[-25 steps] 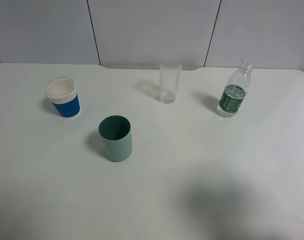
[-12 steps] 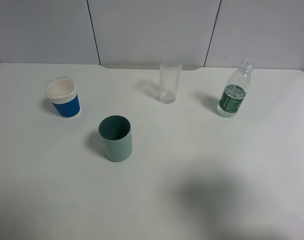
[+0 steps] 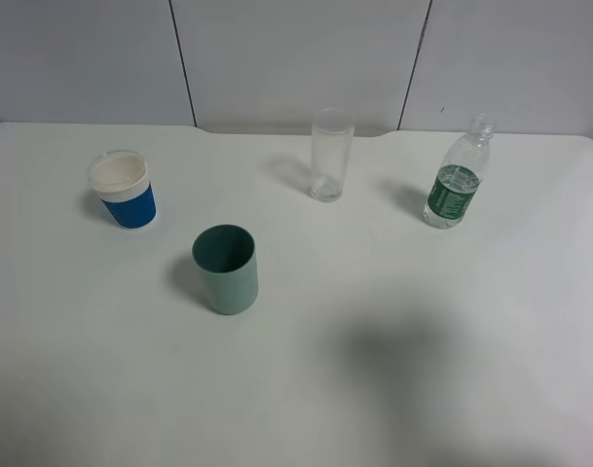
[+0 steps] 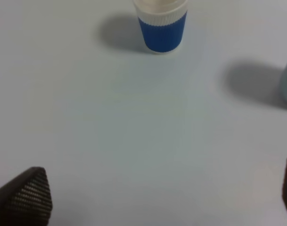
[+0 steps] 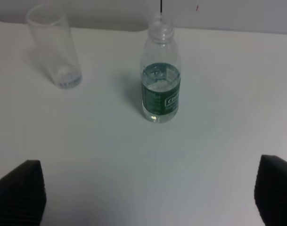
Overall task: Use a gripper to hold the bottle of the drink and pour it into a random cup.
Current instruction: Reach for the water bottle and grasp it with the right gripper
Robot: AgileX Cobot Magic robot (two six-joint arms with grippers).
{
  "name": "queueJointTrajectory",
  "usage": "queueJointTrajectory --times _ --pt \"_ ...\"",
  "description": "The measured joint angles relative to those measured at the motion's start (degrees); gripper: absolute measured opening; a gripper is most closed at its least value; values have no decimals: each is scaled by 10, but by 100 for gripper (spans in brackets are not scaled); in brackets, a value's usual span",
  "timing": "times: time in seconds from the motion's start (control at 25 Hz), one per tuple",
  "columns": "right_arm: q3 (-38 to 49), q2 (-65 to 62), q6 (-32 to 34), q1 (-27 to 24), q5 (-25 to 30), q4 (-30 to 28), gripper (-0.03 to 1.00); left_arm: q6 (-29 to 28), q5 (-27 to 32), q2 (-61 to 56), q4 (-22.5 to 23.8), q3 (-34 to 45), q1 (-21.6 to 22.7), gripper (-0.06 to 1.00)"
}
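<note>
The bottle of the drink [image 3: 458, 177], clear with a dark green label and no cap, stands upright at the table's back right. In the right wrist view the bottle [image 5: 160, 77] is straight ahead of my right gripper [image 5: 147, 190], whose jaws are open and well short of it. The cup, a tall clear glass [image 3: 330, 156], stands at the back centre, and the glass [image 5: 54, 48] also shows beside the bottle. My left gripper [image 4: 157, 195] is open over bare table with nothing between its fingers. Neither gripper appears in the exterior high view.
A blue-and-white paper cup [image 3: 124, 190] stands at the left, seen ahead of the left gripper as well [image 4: 160, 24]. A teal-green cup [image 3: 226, 269] stands left of centre. A soft shadow lies on the white table [image 3: 393, 379] near the front.
The shadow on the front of the table has drifted left and slightly toward the middle. The bottle, the glass and the other cups have not moved.
</note>
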Motion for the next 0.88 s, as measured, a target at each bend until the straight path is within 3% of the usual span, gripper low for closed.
queueJointTrajectory --times 0.4,0.88 --pt "0 60 10 48 -63 -21 88 0 0 0 0 0 0 99" --pt "77 115 68 48 -226 -46 88 0 0 0 0 0 0 99"
